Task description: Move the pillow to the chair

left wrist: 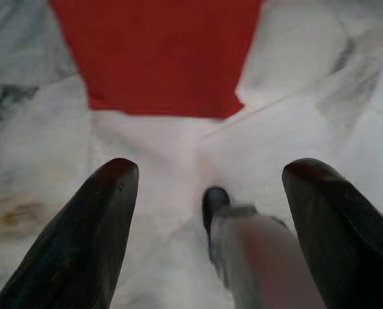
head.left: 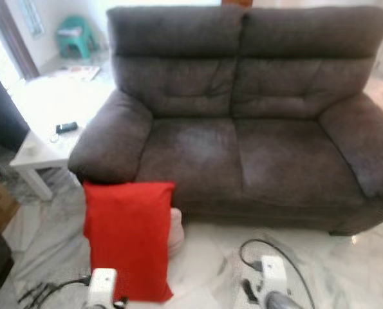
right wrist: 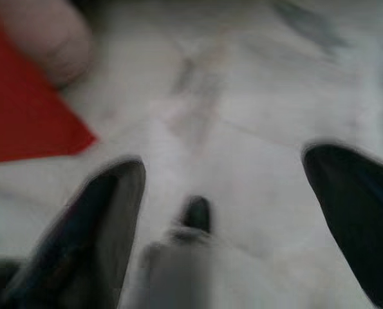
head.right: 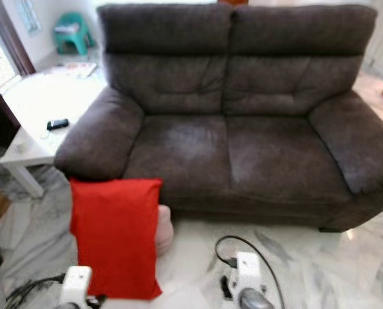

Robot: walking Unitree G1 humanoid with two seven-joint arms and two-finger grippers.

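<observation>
Approaching stage; red pillow [head.left: 128, 238] stands on the marble floor [head.left: 204, 257], leaning on the grey sofa [head.left: 242, 129] front; left pincer [left wrist: 204, 187] and right pincer [right wrist: 230, 193] both spread, empty, hovering short of it; next: reach in, clamp the pillow.

A plain red pillow [head.left: 128, 239] stands upright on the marble floor [head.left: 204, 257], leaning against the sofa's [head.left: 242, 129] front at seven o'clock, below its left armrest.
</observation>
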